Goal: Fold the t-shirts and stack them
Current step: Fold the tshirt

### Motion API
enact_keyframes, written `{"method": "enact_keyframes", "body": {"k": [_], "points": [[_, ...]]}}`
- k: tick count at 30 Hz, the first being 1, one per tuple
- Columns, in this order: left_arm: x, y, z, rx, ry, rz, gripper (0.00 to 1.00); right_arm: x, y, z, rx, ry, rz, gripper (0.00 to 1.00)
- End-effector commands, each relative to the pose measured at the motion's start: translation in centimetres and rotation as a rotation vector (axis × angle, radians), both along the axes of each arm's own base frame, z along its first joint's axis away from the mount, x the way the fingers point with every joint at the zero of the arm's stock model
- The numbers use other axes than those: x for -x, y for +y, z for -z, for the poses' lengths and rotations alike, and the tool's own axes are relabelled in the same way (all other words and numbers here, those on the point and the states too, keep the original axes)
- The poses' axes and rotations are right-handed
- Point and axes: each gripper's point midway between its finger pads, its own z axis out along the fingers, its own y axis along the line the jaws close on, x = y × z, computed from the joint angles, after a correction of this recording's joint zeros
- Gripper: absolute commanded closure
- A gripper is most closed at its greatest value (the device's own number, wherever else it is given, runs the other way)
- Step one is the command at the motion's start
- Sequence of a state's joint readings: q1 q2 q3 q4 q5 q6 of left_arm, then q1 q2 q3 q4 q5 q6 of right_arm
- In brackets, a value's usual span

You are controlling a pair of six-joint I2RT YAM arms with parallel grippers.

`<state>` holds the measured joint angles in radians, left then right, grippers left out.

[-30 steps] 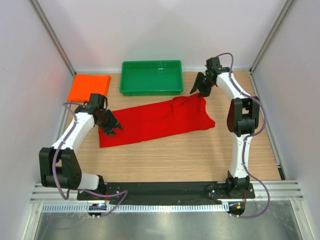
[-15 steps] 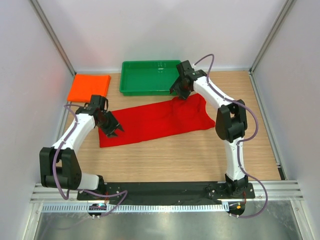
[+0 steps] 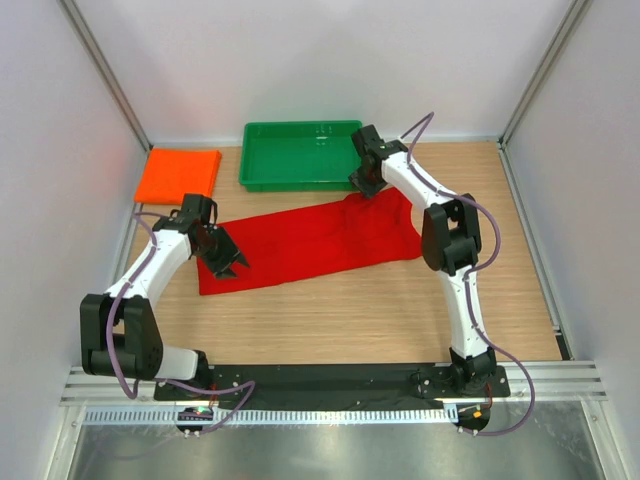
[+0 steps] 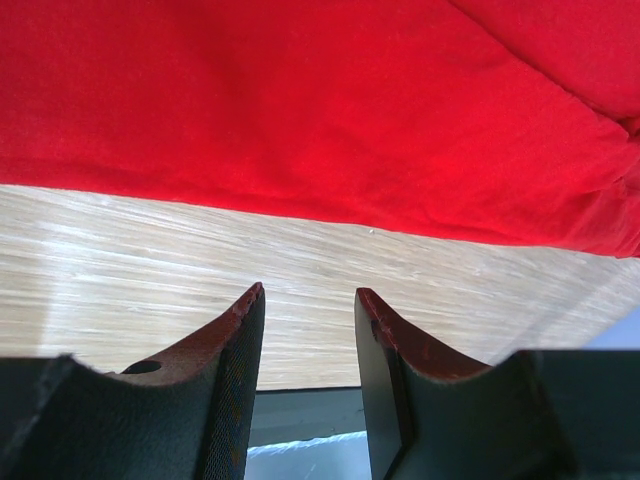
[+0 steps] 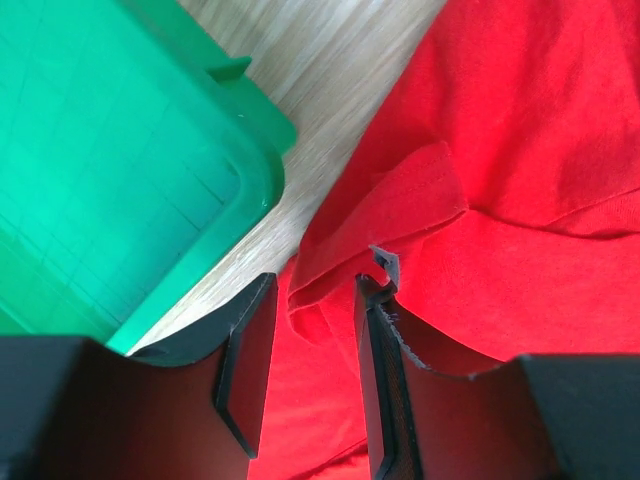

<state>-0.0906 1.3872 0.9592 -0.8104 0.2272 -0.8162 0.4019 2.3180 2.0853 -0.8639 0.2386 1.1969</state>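
Counting two t-shirts: one red t-shirt [image 3: 310,240] lying just in front of the green plastic tray [image 3: 300,184], one orange t-shirt [image 3: 180,173] lying left of it. Counting one tray. Counting two robot arms, each carrying one gripper: left gripper [image 3: 228,263] front-left of the tray, right gripper [image 3: 362,186] at its front right corner. Counting one wooden table [image 3: 380,310].
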Motion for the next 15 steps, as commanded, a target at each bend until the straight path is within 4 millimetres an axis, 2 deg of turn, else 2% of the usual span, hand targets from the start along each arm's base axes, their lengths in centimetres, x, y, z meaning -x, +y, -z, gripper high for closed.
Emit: {"method": "enact_keyframes", "body": {"k": [1,6,15], "points": [[-0.8,-0.4,-0.9,0.011,-0.051,0.047,0.57,-1.0,0.1,-1.0,-0.014,-0.038,0.077,0.57],[-0.8,-0.3,-0.7,0.007,-0.036,0.064,0.57,-1.3,1.3,-0.1,-0.056,-0.024,0.097,0.59],[-1.0,-0.4,-0.6,0.002,-0.027,0.095,0.57,-1.2,2.8,0.4,-0.100,-0.017,0.154,0.63]]}}
